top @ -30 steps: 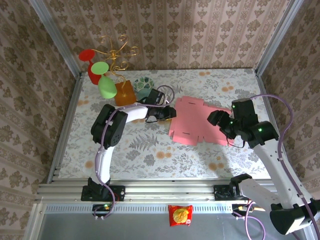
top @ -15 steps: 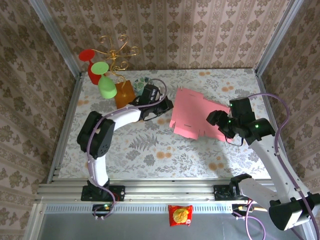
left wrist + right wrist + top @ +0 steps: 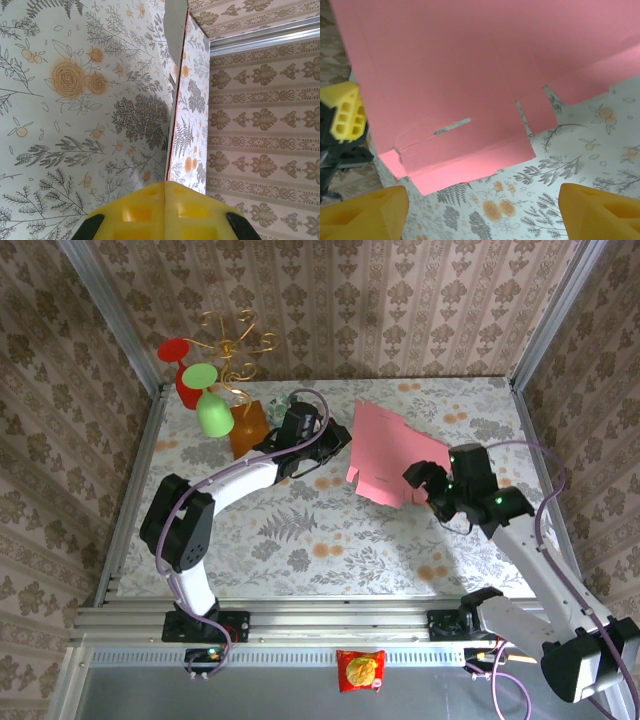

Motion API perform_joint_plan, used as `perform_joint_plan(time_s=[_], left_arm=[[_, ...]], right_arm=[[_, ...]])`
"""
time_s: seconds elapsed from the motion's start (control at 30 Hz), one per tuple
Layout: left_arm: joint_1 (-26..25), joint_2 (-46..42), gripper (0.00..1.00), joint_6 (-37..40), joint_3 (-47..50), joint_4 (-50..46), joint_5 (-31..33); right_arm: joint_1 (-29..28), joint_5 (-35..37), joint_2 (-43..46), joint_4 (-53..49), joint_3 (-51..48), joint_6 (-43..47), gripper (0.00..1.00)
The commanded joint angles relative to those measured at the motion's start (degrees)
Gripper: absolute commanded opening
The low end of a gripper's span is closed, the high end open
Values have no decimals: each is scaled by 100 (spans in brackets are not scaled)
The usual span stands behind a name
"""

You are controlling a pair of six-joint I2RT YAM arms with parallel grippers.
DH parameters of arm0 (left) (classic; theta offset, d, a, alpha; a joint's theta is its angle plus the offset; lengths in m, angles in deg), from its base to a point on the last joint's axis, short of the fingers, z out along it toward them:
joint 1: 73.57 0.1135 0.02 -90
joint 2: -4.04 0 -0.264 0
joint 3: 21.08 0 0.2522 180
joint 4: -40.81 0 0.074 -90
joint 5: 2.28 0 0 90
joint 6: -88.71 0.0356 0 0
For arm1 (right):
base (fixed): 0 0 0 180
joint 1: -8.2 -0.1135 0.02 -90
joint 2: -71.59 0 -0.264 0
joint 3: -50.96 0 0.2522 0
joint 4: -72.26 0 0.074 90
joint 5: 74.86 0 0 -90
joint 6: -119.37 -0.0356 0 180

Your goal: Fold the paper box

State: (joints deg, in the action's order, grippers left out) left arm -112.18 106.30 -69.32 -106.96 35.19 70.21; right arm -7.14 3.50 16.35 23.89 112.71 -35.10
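From the top, the paper box (image 3: 398,455) stands tilted up off the desk (image 3: 300,540), pink face toward the arms. A second ago it lay flat. The left pincer (image 3: 340,448) is clenched on the box's left edge, and its arm has reached farther out than before. The right pincer (image 3: 425,488) sits at the box's near right corner, released, its jaws spread wider than a second ago. An orange-brown block (image 3: 250,428) stands well left of the box. The floral desk on the box's near side lies open. A red snack packet (image 3: 360,670) lies well to the near side of the box, past the desk's rail, its print too small to read.

At the left wrist, the yellow pads (image 3: 145,210) press together on the card, seen edge-on as a thin line with a pink rim and a pale reverse.

At the right wrist, the box's pink face and its slots spread across the upper part. The yellow fingertips (image 3: 365,210) stand far apart below the box's lower flap, nothing between them. The other pincer's pad grips the box's left edge.
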Motion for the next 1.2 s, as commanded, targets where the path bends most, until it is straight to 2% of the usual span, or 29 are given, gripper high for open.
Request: perform_joint_plan(time_s=[0.0,0.17,0.43,0.7,1.03,1.07,1.17], left_arm=[[-92,-88,0,-167,54,17,55],[-182,-83,0,-228,386,210,12],[-315,-506,0,-251,1314,456,62],[-378,-308,0,-505,2076,1186,-127],[-307,264,0,-512,2436,1647,-446],[-287,308,1,-478,2422,1651,-478],[-193,413,22,-427,2396,1647,-557]], right_arm=[[-123,-132,322,1180,-691,-1611,81],[-81,191,314,865,-852,-1710,81],[1014,268,-303,-45,-357,68,81],[1059,294,-1062,-7,-348,597,79],[1212,404,-2183,-124,331,1415,78],[1220,395,-2258,-141,393,1480,79],[1271,407,-2412,-225,575,1697,78]])
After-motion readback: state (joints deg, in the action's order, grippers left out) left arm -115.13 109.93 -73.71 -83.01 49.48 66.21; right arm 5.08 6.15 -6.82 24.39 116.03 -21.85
